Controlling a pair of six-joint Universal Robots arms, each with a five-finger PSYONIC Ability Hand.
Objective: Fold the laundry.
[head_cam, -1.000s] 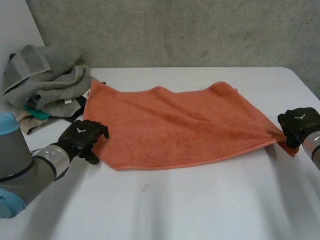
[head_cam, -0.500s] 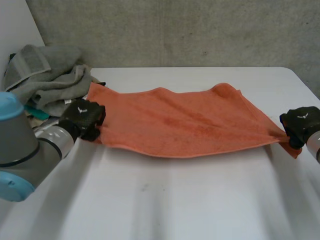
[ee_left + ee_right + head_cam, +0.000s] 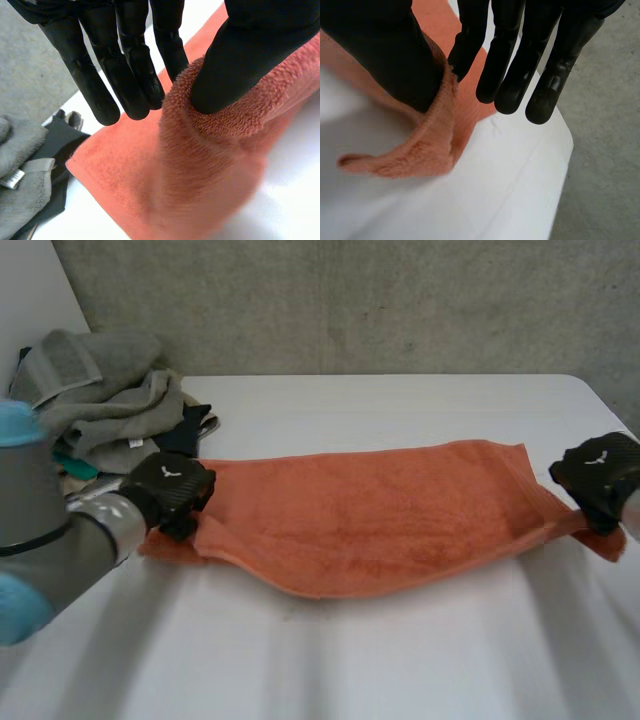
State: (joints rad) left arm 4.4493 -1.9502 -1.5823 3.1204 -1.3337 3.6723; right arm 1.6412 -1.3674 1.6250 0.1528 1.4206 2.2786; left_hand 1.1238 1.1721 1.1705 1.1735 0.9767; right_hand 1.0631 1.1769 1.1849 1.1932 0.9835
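Observation:
An orange towel [image 3: 370,520] stretches across the table as a long band between my two hands, its near edge sagging onto the table. My left hand [image 3: 170,488] holds the towel's left end. In the left wrist view the thumb [image 3: 235,60] pinches a bunched fold of towel [image 3: 200,170] against the fingers [image 3: 130,75]. My right hand [image 3: 598,470] holds the right end near the table's right edge. In the right wrist view the thumb [image 3: 385,55] hooks the towel's edge [image 3: 435,145].
A pile of grey and dark laundry [image 3: 95,405] lies at the table's far left corner, just behind my left hand; grey cloth with a label [image 3: 20,195] lies beyond the towel's end. The white table [image 3: 400,670] ends close to my right hand [image 3: 555,165].
My left hand closed on the towel's left end and lifted it. The towel, flat and wide before, is now pulled taut into a narrower band, nearer the front. The right hand kept its grip.

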